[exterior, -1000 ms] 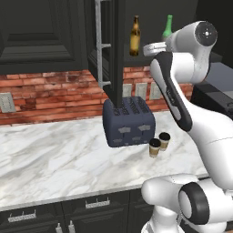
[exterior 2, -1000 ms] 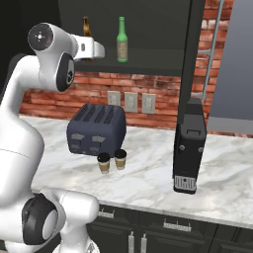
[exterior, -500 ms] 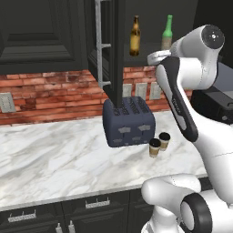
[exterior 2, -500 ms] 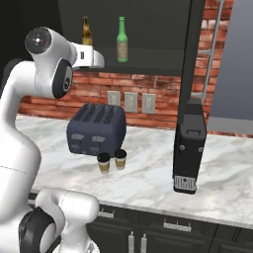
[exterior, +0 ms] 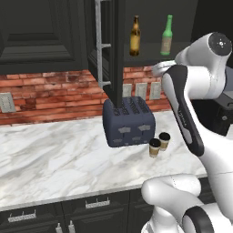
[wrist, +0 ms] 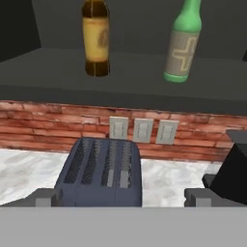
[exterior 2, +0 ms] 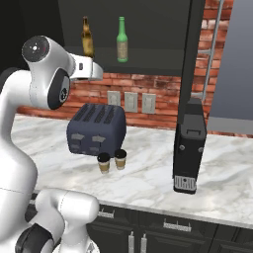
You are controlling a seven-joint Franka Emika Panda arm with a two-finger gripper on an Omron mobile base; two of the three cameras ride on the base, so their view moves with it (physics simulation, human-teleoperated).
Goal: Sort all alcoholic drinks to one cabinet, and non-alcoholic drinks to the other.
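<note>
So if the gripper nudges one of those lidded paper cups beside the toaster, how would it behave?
The paper cup looks small and light, so it would probably slide or tip. It stands close by the second cup, which a push might knock. Paper walls likely dent under a hard squeeze.

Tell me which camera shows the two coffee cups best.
The right base view: both coffee cups stand unblocked on the counter before the toaster. The left base view shows them too, close beside the arm.
</note>
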